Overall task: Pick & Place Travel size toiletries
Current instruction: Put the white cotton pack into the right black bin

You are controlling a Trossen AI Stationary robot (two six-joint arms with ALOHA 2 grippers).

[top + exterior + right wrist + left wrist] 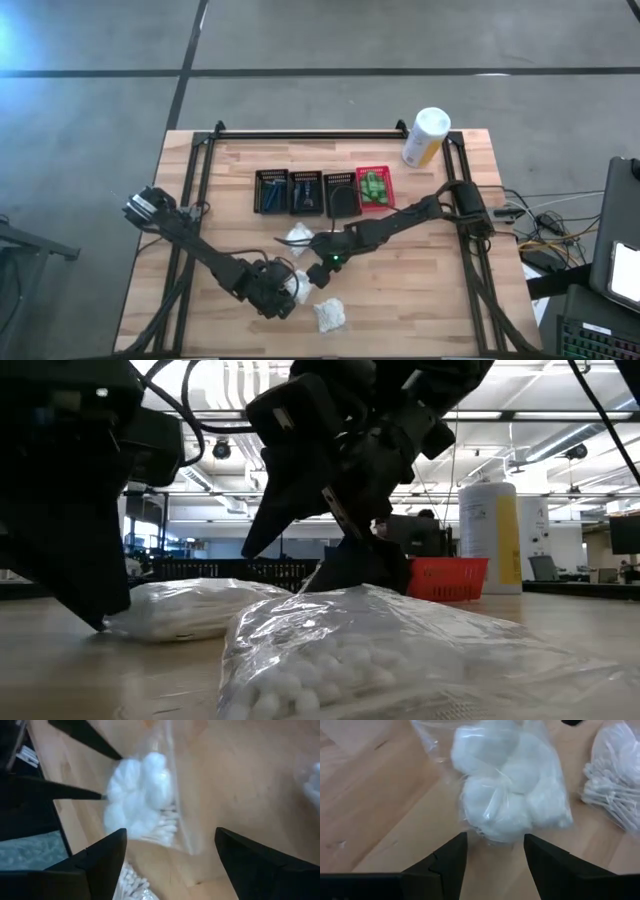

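Three white puffy bundles in clear bags lie on the wooden table: one at the middle (297,238), one nearer (298,287), and one by the near edge (330,315), which fills the low view's foreground (400,660). My left gripper (280,298) is open, its fingers just short of the nearer bundle (510,795). My right gripper (318,248) is open above the table between the bundles, with a bundle (140,800) ahead of its fingers. Little green bottles (375,186) sit in the red basket.
Three black mesh baskets (305,191) and a red one (376,188) stand in a row at the table's far middle. A tall white-and-yellow canister (425,137) stands at the far right. A bag of cotton swabs (615,795) lies beside the left gripper's bundle.
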